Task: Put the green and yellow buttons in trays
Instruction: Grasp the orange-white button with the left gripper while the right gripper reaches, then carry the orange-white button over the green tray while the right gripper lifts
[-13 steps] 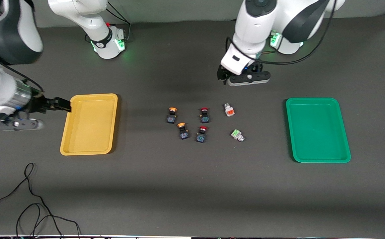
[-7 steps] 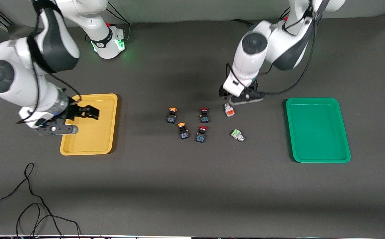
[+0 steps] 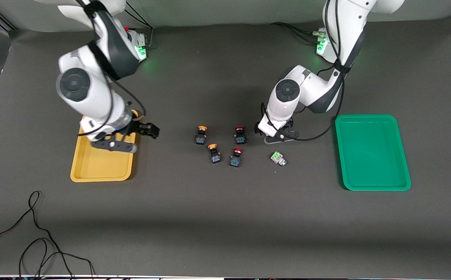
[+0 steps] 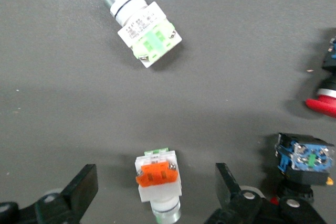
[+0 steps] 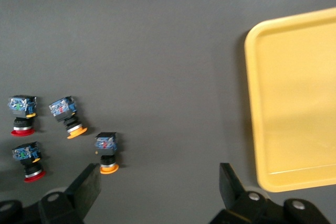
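two red-capped buttons (image 3: 238, 146) side by side mid-table | black cable (image 3: 35, 241) looped at the table's near corner

Front view: orange-faced button (image 4: 157, 183) hidden under the left arm (seen only from the left wrist). Yellow tray (image 3: 102, 168) part covered by the right arm; wrist view crops it.

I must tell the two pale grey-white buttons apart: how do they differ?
The green-faced button lies clear of both grippers; the orange-faced button sits between the open left gripper's fingers. In the front view the green-faced one lies nearer the camera, while the arm hides the orange-faced one. Both have pale bodies and lie on the table.
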### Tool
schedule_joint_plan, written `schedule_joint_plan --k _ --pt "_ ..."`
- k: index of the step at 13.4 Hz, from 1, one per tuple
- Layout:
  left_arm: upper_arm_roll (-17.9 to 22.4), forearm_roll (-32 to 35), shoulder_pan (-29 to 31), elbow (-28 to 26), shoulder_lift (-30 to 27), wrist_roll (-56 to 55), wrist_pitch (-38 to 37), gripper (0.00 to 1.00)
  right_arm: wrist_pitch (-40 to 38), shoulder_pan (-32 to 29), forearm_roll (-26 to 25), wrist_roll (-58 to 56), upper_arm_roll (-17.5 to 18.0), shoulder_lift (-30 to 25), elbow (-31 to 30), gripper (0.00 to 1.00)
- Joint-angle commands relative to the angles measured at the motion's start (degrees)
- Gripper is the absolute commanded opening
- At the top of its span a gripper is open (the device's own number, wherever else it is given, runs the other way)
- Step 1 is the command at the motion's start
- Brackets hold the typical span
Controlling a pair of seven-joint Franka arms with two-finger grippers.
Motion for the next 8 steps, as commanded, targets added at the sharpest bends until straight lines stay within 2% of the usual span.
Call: schedule_joint_plan --k 1,7,8 --pt "0.22 1.18 -0.38 -0.19 1.39 -2.96 2.06 0.99 5.6 0.17 0.55 5.06 2.82 1.78 -3.19 1.0" --pt "0.13 1.27 -1.35 -0.28 4.56 -7.79 3.12 0.98 10.36 2.8 -0.06 5.78 3.89 9.52 -3.47 1.0" --pt "0.13 1.27 -1.35 -0.28 4.47 -9.01 2.95 0.89 10.81 3.33 0.03 5.87 3.89 10.75 -3.47 1.0"
